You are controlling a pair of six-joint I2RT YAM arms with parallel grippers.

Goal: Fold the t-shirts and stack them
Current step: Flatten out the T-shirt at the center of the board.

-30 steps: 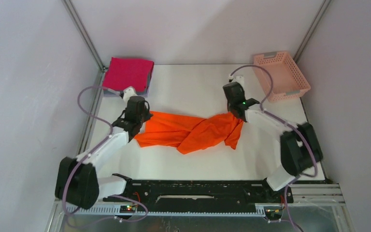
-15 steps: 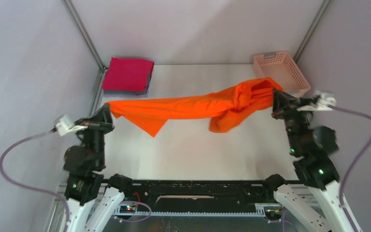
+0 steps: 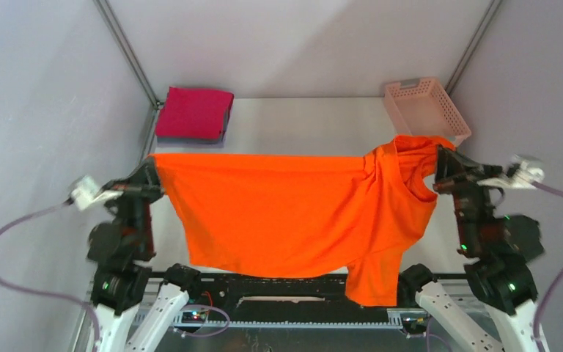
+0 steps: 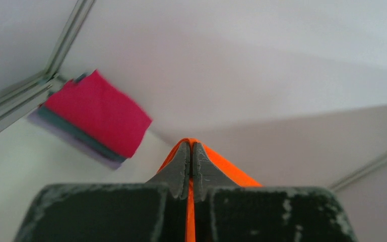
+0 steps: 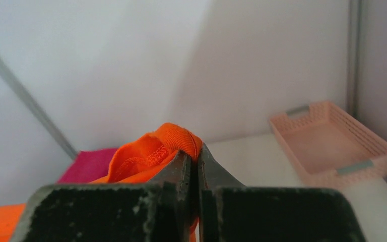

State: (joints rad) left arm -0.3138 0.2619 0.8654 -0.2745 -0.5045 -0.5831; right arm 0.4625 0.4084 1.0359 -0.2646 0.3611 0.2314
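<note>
Top view: the orange t-shirt (image 3: 286, 213) hangs spread in the air between the two arms, its upper edge pulled nearly straight. The left gripper (image 3: 150, 172) pinches the cloth at the shirt's 9 o'clock end and the right gripper (image 3: 440, 165) pinches it at the 3 o'clock end, where the fabric bunches. One sleeve dangles at 5 o'clock, over the near edge of the table (image 3: 300, 125). At the table's 11 o'clock corner lies the folded magenta shirt (image 3: 193, 114) on top of a grey shirt (image 3: 228, 121) whose edge peeks out. The pale pink basket (image 3: 425, 110) sits at the 1 o'clock corner.

Left wrist view: the left gripper (image 4: 191, 151) has its fingers pressed together, with a thin strip of the orange t-shirt (image 4: 227, 171) clamped between them. The magenta shirt (image 4: 98, 118) shows at 10 o'clock, the grey shirt (image 4: 80, 135) just under it.

Right wrist view: the right gripper (image 5: 197, 156) is likewise closed tight, with a stitched hem of the orange t-shirt (image 5: 151, 154) bulging over its tips. The basket (image 5: 332, 143) stands at 3 o'clock and the magenta shirt (image 5: 88, 166) at 9 o'clock
</note>
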